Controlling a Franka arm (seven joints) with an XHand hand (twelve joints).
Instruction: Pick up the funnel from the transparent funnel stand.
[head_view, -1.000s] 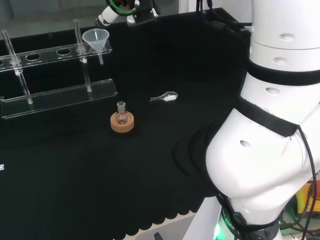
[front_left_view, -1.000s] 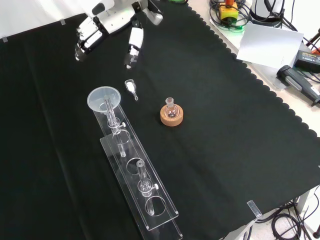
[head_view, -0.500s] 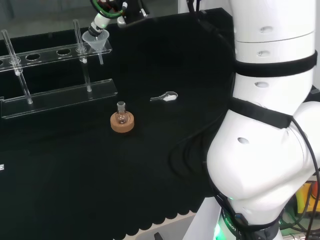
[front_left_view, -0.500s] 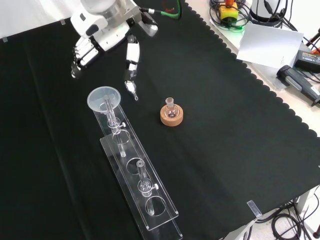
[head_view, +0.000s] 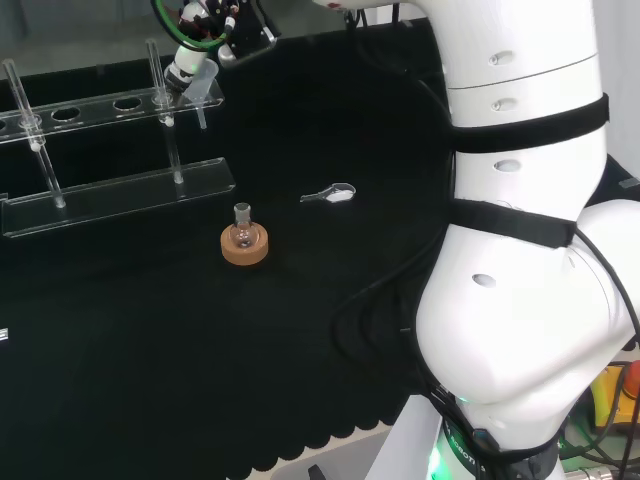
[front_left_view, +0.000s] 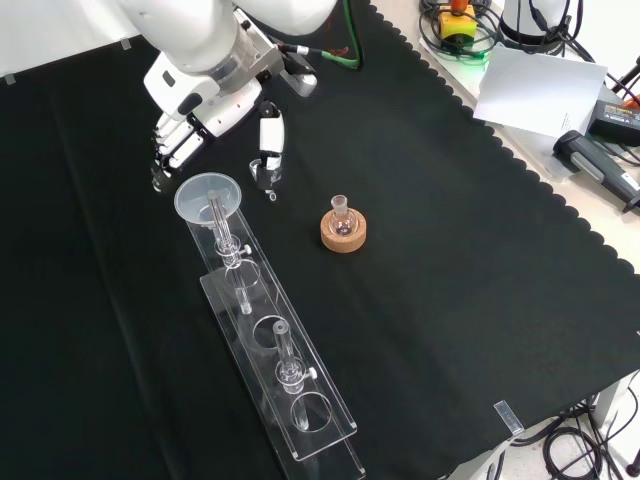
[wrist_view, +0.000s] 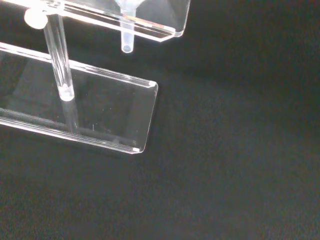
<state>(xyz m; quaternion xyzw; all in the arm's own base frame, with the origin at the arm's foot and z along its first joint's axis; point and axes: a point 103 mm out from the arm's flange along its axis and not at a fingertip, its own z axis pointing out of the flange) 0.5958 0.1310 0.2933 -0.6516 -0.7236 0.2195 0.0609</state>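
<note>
A clear plastic funnel (front_left_view: 207, 197) sits in the end hole of the transparent stand (front_left_view: 285, 372), its stem hanging below the top shelf (wrist_view: 128, 35). In the front view the hand (front_left_view: 212, 104) hovers just behind the funnel, open; straight fingers (front_left_view: 170, 158) reach to the left of the rim and the thumb (front_left_view: 268, 145) to its right, neither touching it. In the head view the hand (head_view: 189, 58) covers most of the funnel, whose stem (head_view: 201, 118) still shows. The stand's base plate (wrist_view: 105, 112) and a post (wrist_view: 59, 60) are close in the wrist view.
A cork ring with a small round flask (front_left_view: 343, 228) stands to the right of the stand in the front view. A small clear scoop with white powder (head_view: 332, 196) lies near it, just under the thumb in the front view. Papers and devices (front_left_view: 545, 85) lie beyond the cloth's edge.
The hand has come down and closer to the funnel, its fingers and thumb now on either side of the rim. In the head view it moved left over the funnel. The funnel has not moved.
</note>
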